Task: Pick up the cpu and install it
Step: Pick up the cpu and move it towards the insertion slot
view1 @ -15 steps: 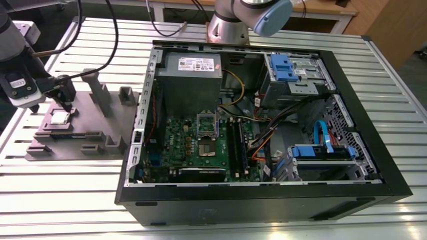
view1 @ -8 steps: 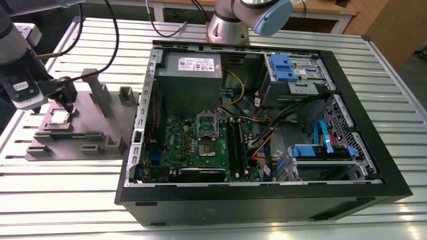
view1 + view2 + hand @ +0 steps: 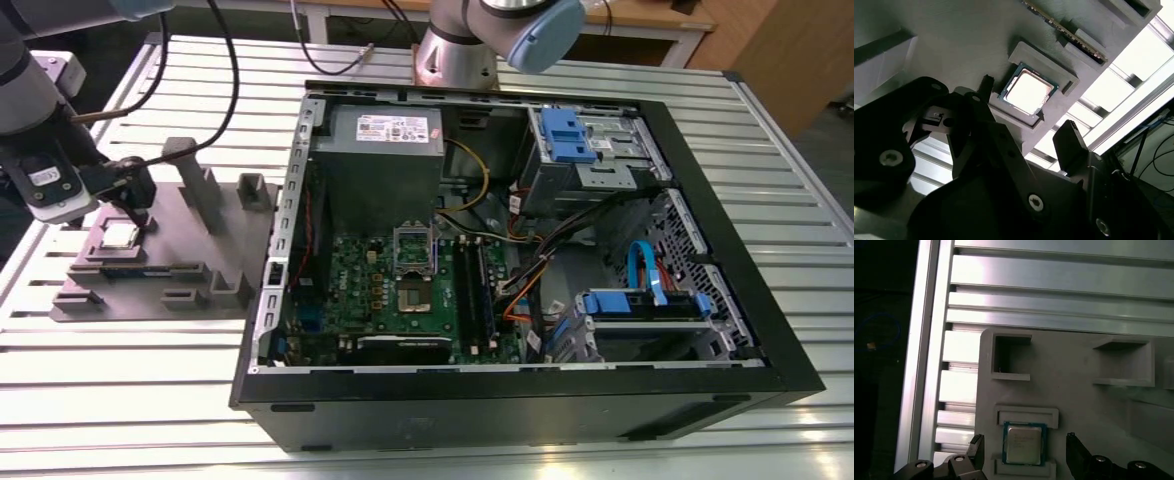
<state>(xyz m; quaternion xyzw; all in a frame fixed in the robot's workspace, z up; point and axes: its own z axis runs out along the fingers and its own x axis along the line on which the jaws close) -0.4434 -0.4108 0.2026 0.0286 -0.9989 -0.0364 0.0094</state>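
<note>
Hovering with black two-finger gripper (image 3: 1024, 451) spread wide and empty over small flat silver-topped square cpu (image 3: 1024, 442), seated in recessed pocket of grey plastic tray (image 3: 1069, 365) on slatted aluminium table (image 3: 134, 385), beside open black computer case (image 3: 534, 405).

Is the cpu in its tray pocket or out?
In: the cpu lies flat inside the raised frame on the tray, the open hand straddling it, not gripping.

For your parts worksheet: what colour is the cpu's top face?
The cpu top is silver-grey, blue-green edged; clearest in the first wrist view.
</note>
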